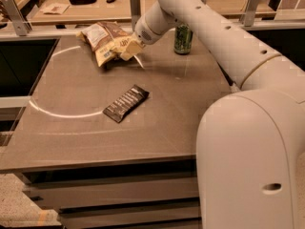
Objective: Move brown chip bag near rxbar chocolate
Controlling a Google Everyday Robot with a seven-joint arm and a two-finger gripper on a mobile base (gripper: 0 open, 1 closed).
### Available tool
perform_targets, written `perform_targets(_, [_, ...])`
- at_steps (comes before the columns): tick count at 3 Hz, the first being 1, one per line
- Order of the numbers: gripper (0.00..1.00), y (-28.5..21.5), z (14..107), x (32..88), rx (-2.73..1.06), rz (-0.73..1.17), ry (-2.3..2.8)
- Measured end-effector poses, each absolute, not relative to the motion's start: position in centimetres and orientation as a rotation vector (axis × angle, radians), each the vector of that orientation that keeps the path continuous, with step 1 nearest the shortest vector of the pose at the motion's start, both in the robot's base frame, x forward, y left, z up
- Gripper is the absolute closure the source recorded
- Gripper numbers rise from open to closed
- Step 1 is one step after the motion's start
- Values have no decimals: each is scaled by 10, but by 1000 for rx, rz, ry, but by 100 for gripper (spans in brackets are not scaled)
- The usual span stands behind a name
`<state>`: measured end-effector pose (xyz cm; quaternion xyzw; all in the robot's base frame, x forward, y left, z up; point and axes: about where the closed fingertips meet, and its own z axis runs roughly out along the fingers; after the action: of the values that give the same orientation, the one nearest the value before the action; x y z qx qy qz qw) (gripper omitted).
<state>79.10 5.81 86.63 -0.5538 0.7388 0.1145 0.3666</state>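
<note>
Pincer (129, 49) at edge of crinkled brown-and-tan chip bag (106, 39) on grey worktop (181, 104); grip state indiscernible. Risk: slick foil slipping free short of slim dark-wrapped chocolate bar (126, 103).

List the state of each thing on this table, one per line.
Crinkled brown-and-tan chip bag: lying crumpled, far left of grey table.
Slim dark-wrapped chocolate bar: flat, mid-table, untouched.
Green metal can: upright, far edge.
Pincer: low, at the chip bag's right end.
</note>
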Motion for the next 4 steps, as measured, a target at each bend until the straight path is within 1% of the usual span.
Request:
perform_targets(1, [64,70,872,784,-1446,374,1852])
perform_targets(2, [87,73,885,782,-1462,406,1800])
perform_targets(3, [100,59,899,770,-1500,411,1752])
perform_targets(4, [100,38,910,745,-1539,403,1715])
